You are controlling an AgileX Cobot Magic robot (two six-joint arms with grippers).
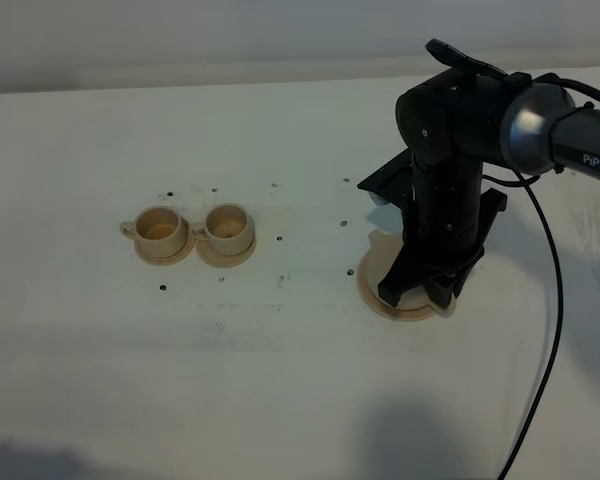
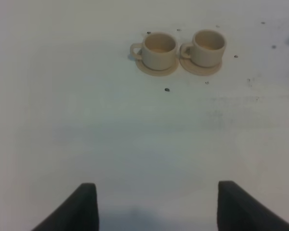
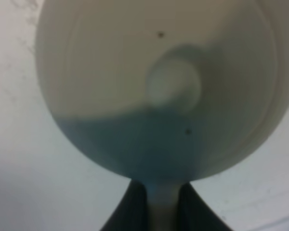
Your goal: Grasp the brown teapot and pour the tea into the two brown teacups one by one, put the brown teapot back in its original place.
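The brown teapot [image 3: 111, 72] fills the right wrist view from above, its lid knob [image 3: 173, 89] near the middle. My right gripper [image 3: 163, 211] is shut on its loop handle. In the high view the right gripper [image 1: 425, 285] points down over the wide tan saucer [image 1: 378, 290] and hides part of the pot. I cannot tell whether the pot rests on the saucer. The two brown teacups [image 1: 160, 230] [image 1: 228, 228] stand side by side on small saucers at the left, handles to the left. My left gripper [image 2: 156, 207] is open and empty, well short of the cups [image 2: 159, 48] [image 2: 209, 45].
The white table [image 1: 280, 380] carries small dark specks around the cups. The right arm's black cable [image 1: 545, 330] hangs down toward the front right edge.
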